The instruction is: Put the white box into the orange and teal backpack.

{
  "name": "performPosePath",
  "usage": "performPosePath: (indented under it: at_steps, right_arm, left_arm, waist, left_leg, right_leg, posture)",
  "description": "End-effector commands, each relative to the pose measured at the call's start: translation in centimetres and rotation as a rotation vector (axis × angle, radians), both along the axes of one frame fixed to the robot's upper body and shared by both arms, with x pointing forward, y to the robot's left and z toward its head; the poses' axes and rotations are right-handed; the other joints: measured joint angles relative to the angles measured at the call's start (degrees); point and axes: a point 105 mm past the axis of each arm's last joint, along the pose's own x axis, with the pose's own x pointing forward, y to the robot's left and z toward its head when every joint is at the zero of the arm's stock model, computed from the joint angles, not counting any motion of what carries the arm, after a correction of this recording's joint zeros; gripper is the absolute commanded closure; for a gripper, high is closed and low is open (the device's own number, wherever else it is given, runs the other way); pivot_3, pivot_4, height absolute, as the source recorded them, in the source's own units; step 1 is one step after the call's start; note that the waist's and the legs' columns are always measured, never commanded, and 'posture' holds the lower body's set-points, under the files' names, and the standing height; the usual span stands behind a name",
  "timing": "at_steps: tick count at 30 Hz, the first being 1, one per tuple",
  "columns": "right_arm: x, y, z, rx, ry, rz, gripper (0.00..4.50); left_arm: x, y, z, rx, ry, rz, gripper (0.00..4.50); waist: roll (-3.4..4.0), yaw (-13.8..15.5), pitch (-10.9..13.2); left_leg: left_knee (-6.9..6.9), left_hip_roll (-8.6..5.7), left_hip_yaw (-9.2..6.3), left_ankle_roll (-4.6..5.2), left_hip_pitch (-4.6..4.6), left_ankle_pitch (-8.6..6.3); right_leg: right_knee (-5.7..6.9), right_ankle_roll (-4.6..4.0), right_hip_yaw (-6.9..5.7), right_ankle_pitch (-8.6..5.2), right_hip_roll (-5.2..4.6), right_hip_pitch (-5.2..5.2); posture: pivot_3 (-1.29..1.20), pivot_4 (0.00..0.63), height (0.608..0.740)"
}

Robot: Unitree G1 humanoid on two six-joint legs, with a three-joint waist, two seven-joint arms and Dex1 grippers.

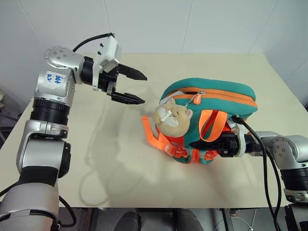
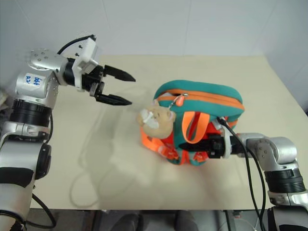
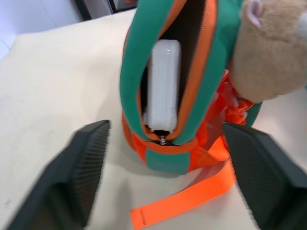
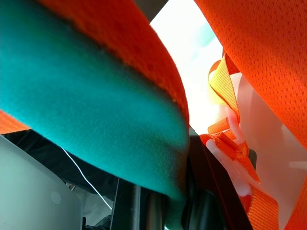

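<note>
R gripper (image 1: 226, 144): one finger shows to its tip in front of the orange and teal backpack (image 1: 211, 103); in R wrist view teal band and orange mesh are pressed close over the fingers, so what is pinched can't be made out exactly. Jaws taken as clenched on backpack fabric/strap at its R side. White box (image 3: 163, 84): seen through the zip opening in L wrist view, lying inside the backpack; lower end cut off by zip band, lettering not legible. Cat-face charm (image 1: 172, 117) hangs on backpack's front.

Backpack is stood near middle of table (image 1: 120, 178), nearer its R edge. L gripper (image 1: 132, 86) is held well apart from it, toward the far L corner, above the surface, jaws spread, nothing in them.

L forearm raised, gripper pointed across toward backpack. R forearm laid low, pointing inward.
</note>
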Motion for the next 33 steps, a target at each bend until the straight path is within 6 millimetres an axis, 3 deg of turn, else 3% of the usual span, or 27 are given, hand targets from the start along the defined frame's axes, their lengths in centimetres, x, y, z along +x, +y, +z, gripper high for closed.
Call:
performPosePath:
  at_steps: [1, 10, 21, 33]
  right_arm:
    - [0.0, 0.1, 0.2, 0.008, -0.018, 0.001, 3.98]
    - [0.1, 0.1, 0.2, 0.008, -0.025, 0.001, 3.98]
    - [0.0, -0.1, 0.2, 0.01, -0.024, -0.022, 3.98]
    - [-0.1, 0.3, 0.3, 0.027, -0.03, -0.025, 3.98]
  left_arm:
    - [-0.8, -0.1, -0.1, 0.009, -0.015, -0.072, 1.74]
    - [1.1, -3.1, -1.5, -0.045, -0.06, -0.059, 4.46]
    - [1.4, -5.1, -2.8, -0.044, -0.044, -0.089, 4.46]
    - [1.3, -8.6, -5.3, -0.053, 0.01, -0.135, 4.46]
  waist:
    - [0.0, 0.0, 0.0]
    - [0.0, 0.1, 0.0]
    - [0.0, 0.1, 0.0]
    - [-0.01, 0.2, 0.0]
  left_leg:
    - [0.01, 0.0, 0.0, 0.0, 0.0, 0.0]
    - [0.03, -0.01, 0.01, 0.01, -0.02, 0.01]
    - [0.06, -0.03, 0.04, 0.01, -0.02, 0.01]
    - [0.05, -0.03, 0.03, 0.01, -0.02, 0.01]
  right_leg:
    - [0.02, 0.0, 0.0, 0.0, 0.0, -0.01]
    - [0.0, -0.01, -0.01, 0.01, 0.0, 0.0]
    - [-0.01, 0.0, 0.0, 0.01, -0.03, 0.02]
    - [-0.02, 0.0, 0.0, 0.01, -0.02, 0.02]
  posture:
    - [0.0, 0.15, 0.74]
    - [0.0, 0.15, 0.74]
    - [0.0, 0.15, 0.74]
    - [0.0, 0.15, 0.74]
